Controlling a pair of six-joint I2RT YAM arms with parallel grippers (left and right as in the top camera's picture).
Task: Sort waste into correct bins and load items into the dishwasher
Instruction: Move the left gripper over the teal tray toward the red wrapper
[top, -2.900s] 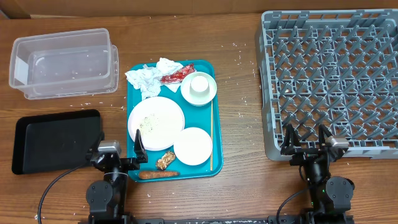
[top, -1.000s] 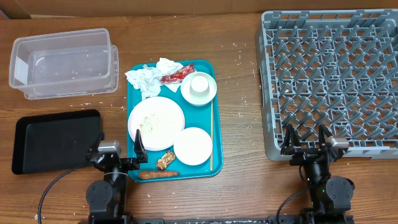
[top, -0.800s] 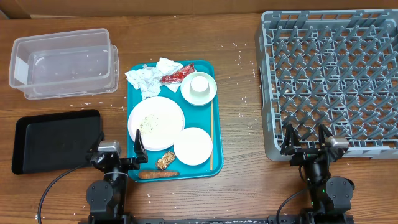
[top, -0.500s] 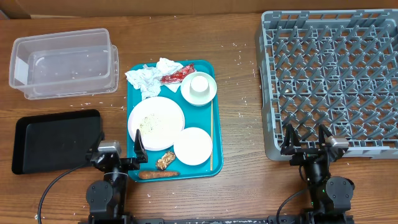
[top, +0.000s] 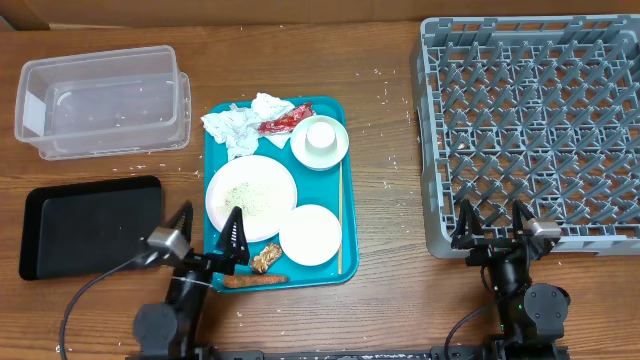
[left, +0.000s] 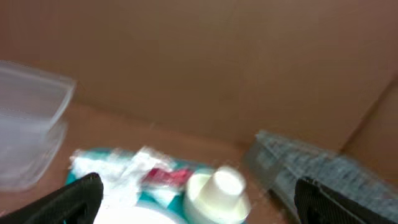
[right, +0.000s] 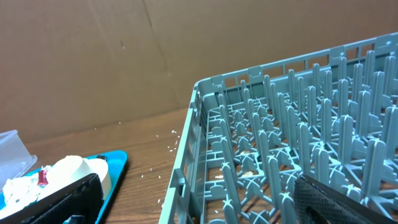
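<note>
Waste tissues (top: 238, 127) and a red wrapper (top: 282, 122) lie on the teal tray (top: 320, 185), ahead of our left gripper (top: 207, 228), whose jaws stand wide apart and empty. Only overhead do we see the carrot (top: 255, 281) near its right finger. Our right gripper (top: 491, 228), jaws equally wide, faces the dish rack (top: 540, 120); its wrist view shows the pegs up close.

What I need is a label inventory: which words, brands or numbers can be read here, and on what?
No text can be read in any view.
Red wrapper: any print is too small to read.
Clear tub: white patch on its end wall, nothing legible.
</note>
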